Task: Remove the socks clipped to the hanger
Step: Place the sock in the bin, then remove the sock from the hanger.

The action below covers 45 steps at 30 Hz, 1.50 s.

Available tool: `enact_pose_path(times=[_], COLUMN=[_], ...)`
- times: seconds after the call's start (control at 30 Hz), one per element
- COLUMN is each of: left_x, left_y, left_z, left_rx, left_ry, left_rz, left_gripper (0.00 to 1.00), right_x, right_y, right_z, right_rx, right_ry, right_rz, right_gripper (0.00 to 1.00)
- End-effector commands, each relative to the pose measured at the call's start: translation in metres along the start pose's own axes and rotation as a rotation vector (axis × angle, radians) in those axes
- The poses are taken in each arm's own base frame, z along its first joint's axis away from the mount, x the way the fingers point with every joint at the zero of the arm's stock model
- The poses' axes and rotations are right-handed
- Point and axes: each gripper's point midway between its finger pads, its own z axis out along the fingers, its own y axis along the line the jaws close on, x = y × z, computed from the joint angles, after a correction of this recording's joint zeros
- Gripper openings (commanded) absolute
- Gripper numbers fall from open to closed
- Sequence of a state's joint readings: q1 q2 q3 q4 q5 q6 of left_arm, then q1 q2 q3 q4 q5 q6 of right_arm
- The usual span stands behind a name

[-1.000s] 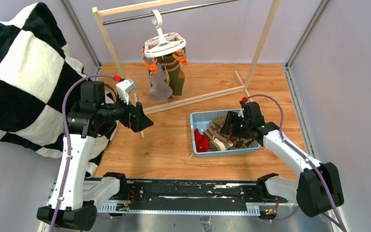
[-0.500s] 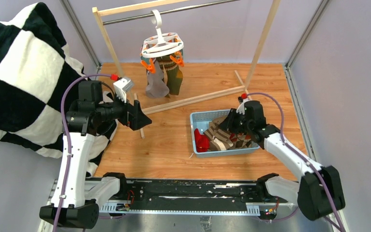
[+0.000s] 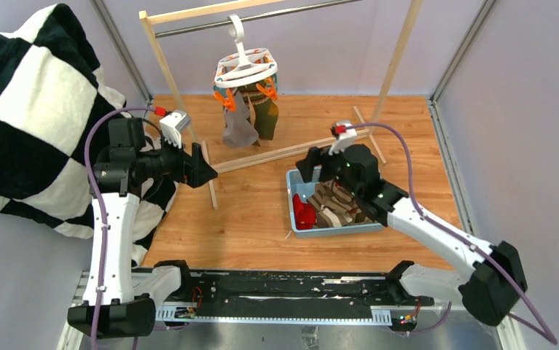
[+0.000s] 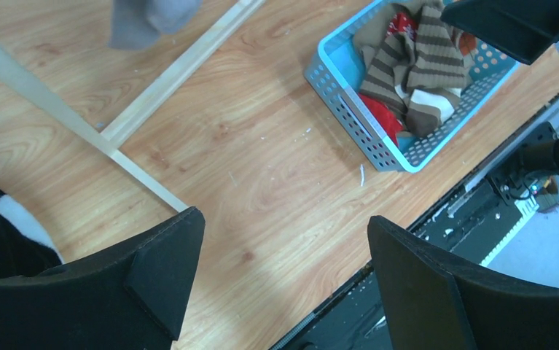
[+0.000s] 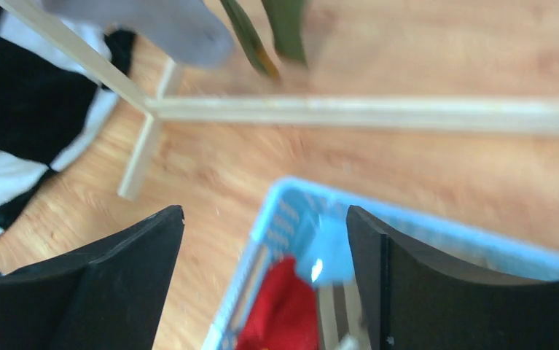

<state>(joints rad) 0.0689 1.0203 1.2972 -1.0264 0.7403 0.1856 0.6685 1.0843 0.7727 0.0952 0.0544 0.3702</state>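
Right gripper [image 3: 311,166] has just lifted out of the basket [image 4: 349,117], jaws apart, empty. Left gripper [image 3: 202,164] is also wide open and empty. Grey sock [image 3: 240,131] and two olive green socks [image 3: 265,117] hang on the hanger [image 3: 245,67], beyond-left of the right gripper. Three to go.

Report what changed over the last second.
The right gripper rose out of the basket, leaving the socks there, and swung back-left toward the hanger, jaws open and empty. The left gripper drifted slightly left, open. The grey sock and two olive socks stayed clipped.
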Motion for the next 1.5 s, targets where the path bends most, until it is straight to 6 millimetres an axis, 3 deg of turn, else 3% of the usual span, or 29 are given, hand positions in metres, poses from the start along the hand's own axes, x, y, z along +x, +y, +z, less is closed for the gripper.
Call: enact_pose_path(times=[0.0,0.17,0.3,0.4,0.6,0.73,0.83,0.9,1.0,1.1,1.27,1.47], left_x=[-0.011,-0.007,-0.002,-0.001,-0.002,-0.005,-0.005,-0.005,-0.006,-0.008,-0.011,-0.011], left_y=[0.007,0.015,0.014,0.011,0.008,0.006,0.005,0.005,0.004,0.004,0.001,-0.001], left_z=[-0.009,-0.012,-0.013,-0.015,-0.015,-0.017,-0.019,-0.020,-0.023,-0.024,-0.023,-0.025], left_rx=[-0.028,-0.045,-0.050,-0.045,-0.032,-0.031,-0.032,-0.036,-0.045,-0.048,-0.023,-0.025], left_ry=[-0.030,-0.022,-0.016,-0.023,-0.027,-0.033,-0.034,-0.032,-0.034,-0.039,-0.042,-0.048], left_rz=[0.020,-0.003,-0.009,-0.003,-0.007,0.000,0.001,0.000,0.012,0.019,0.001,0.007], left_gripper=[0.88,0.83,0.80,0.80,0.78,0.77,0.77,0.76,0.76,0.76,0.74,0.73], right_x=[-0.054,-0.087,-0.108,-0.111,-0.114,-0.111,-0.113,-0.115,-0.118,-0.116,-0.129,-0.129], right_y=[0.056,0.141,0.179,0.185,0.174,0.185,0.188,0.187,0.190,0.194,0.209,0.233], right_z=[0.036,0.078,0.106,0.128,0.168,0.185,0.194,0.198,0.191,0.176,0.128,0.079], right_rx=[-0.103,-0.279,-0.298,-0.244,-0.089,-0.121,-0.114,-0.092,-0.113,-0.160,-0.268,-0.445], right_ry=[-0.187,-0.355,-0.479,-0.498,-0.529,-0.543,-0.547,-0.543,-0.550,-0.545,-0.577,-0.549], right_rz=[-0.191,-0.344,-0.403,-0.416,-0.421,-0.441,-0.432,-0.427,-0.421,-0.420,-0.398,-0.350], right_gripper=[0.91,0.97,0.99,0.99,0.94,0.87,0.75,0.53,0.19,0.02,0.00,0.00])
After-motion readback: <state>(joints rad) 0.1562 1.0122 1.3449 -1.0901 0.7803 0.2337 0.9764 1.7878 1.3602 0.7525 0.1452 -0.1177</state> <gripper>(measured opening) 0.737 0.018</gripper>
